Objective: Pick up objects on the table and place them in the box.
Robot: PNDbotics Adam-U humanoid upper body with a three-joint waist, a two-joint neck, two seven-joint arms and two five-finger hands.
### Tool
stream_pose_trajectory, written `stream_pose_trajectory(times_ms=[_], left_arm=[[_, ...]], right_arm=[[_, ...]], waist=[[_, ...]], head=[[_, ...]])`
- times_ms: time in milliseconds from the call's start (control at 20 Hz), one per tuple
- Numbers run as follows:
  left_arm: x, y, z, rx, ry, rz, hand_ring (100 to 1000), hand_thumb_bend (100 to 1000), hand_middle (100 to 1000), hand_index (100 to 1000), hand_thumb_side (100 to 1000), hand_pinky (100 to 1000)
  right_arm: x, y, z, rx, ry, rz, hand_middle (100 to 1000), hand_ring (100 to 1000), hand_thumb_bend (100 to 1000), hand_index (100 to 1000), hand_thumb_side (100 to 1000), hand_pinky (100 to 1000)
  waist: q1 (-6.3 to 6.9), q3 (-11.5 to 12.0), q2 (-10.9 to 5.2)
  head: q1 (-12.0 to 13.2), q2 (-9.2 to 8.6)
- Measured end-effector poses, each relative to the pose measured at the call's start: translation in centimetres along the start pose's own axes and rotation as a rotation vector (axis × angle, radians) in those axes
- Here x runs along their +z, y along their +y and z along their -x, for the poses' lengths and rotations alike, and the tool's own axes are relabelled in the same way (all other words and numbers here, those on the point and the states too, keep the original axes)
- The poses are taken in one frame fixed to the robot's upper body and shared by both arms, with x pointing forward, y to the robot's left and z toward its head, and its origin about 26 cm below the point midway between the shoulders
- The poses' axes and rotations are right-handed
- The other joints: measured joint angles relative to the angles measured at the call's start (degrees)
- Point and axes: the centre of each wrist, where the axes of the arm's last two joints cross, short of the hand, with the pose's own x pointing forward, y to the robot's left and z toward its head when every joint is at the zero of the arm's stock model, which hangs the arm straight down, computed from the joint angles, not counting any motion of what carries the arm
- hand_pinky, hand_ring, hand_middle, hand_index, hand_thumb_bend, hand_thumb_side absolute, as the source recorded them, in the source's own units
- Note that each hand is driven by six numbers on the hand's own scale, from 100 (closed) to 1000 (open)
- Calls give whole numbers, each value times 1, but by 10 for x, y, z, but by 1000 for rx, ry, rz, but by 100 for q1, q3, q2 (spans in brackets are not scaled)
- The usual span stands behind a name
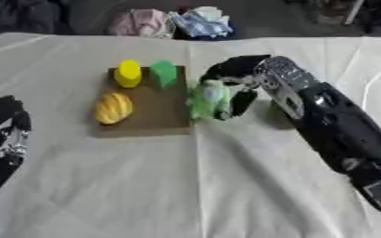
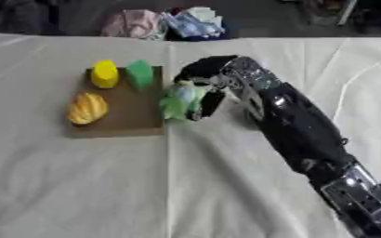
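Observation:
A flat brown box (image 1: 157,114) lies on the white cloth, left of centre. In it are a yellow object (image 1: 128,73) at the back left, a green block (image 1: 164,74) at the back right and an orange-yellow ridged object (image 1: 112,108) at the front left. My right hand (image 1: 236,76) comes in from the lower right and is curled round a light green object (image 1: 207,101), held right at the box's right edge. My left hand (image 1: 3,132) shows at the left edge of the left eye view, fingers up, holding nothing.
The white cloth (image 1: 193,186) covers the whole table and has creases. Pink and blue crumpled cloths (image 1: 181,22) lie beyond the table's far edge. My right forearm (image 1: 340,135) crosses the right half of the table.

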Motion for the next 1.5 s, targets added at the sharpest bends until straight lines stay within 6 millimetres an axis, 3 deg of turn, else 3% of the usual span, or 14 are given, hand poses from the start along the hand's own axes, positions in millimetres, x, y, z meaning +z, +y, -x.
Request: stream_pose_trajectory(times_ms=[250,400,450,550,900,1200,1500], left_arm=[[0,0,0,0,2,-1,824,247,719,808,396,721],[0,0,0,0,2,-1,824,247,719,808,396,721],[0,0,0,0,2,-1,824,248,719,808,396,721],[0,0,0,0,2,-2,824,247,719,807,396,720],[0,0,0,0,1,-2,824,247,718,806,394,720],[0,0,0,2,1,-1,824,248,717,806,392,719],[0,-1,0,8,-1,2,824,248,718,806,392,719]], right_arm=[[-5,8,1,-16,22,71,728,794,160,680,295,830],[-5,8,1,-25,26,121,728,794,160,680,295,830],[-5,8,1,-29,27,130,698,776,100,623,253,813],[-5,6,1,-53,19,156,682,766,100,605,258,802],[2,-32,0,-191,-61,252,663,754,100,593,249,785],[-6,-68,-26,-181,-149,282,677,761,100,615,255,793],[-32,-65,-51,-143,-163,212,710,777,100,684,310,804]], waist=[[0,1,0],[0,1,0],[0,1,0],[0,1,0],[0,9,-24],[1,69,-39],[10,136,-46]], head=[[0,0],[0,0],[0,0],[3,0],[29,0],[-2,3],[-67,4]])
